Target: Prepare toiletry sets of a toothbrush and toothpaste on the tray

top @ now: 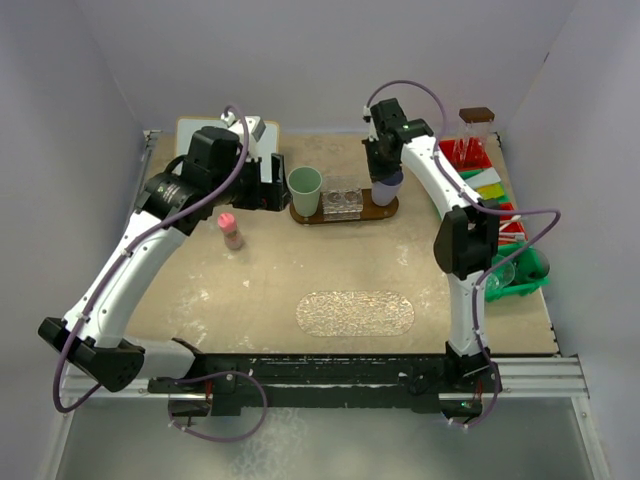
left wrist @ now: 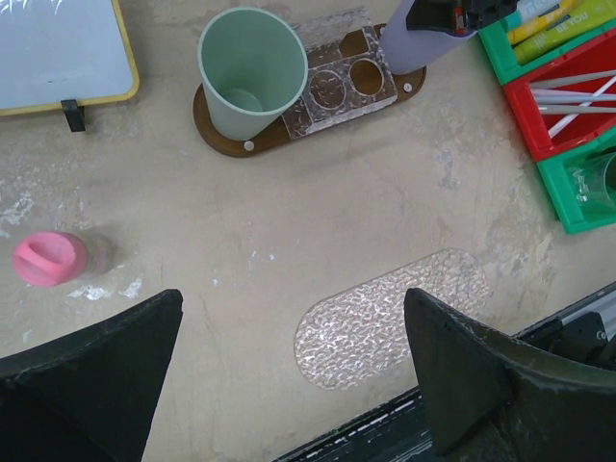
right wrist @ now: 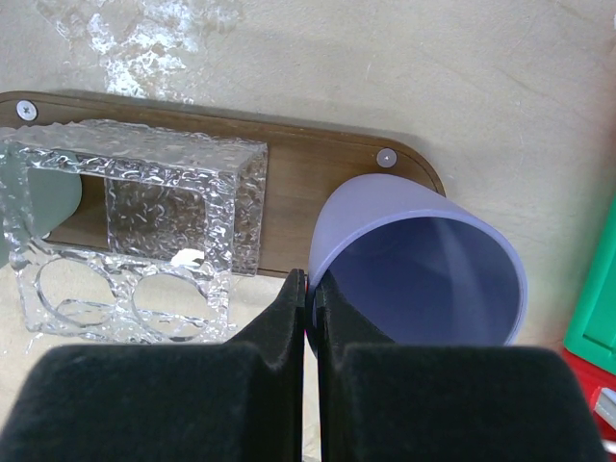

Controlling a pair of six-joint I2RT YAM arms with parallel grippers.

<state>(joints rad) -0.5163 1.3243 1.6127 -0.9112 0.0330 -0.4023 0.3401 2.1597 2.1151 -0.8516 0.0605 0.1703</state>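
- While my R gripper (right wrist: pixel 309 287) clamps shut on the near rim of the lavender cup (right wrist: pixel 423 274), the cup hangs over the right end of the brown tray (right wrist: pixel 318 164), just beside the clear rack (right wrist: pixel 135 217). Can't tell if its base is down yet.
- Opposite end: green cup (top: pixel 305 189) stands upright on the tray, w/ the rack between the two cups. Rack's round holes look empty.
- L gripper (left wrist: pixel 294 313) is spread wide, nothing in it, and hovers left of the tray. The pink-capped bottle (left wrist: pixel 48 258) sits apart on the table, not part of the set.
- Step in hand, as I judge it: seat the lavender cup. Do it well by lowering straight, keeping the mouth level and getting the base fully inside the tray edge, clear of the rack wall.
- Rim pinch is thin, so the cup may swing. Go slow, let go only once it's seated, then lift off w/o dragging the rim.
- Slim pale sticks (left wrist: pixel 577 96), prob. brushes, wait in the bins (left wrist: pixel 568 188) at right.
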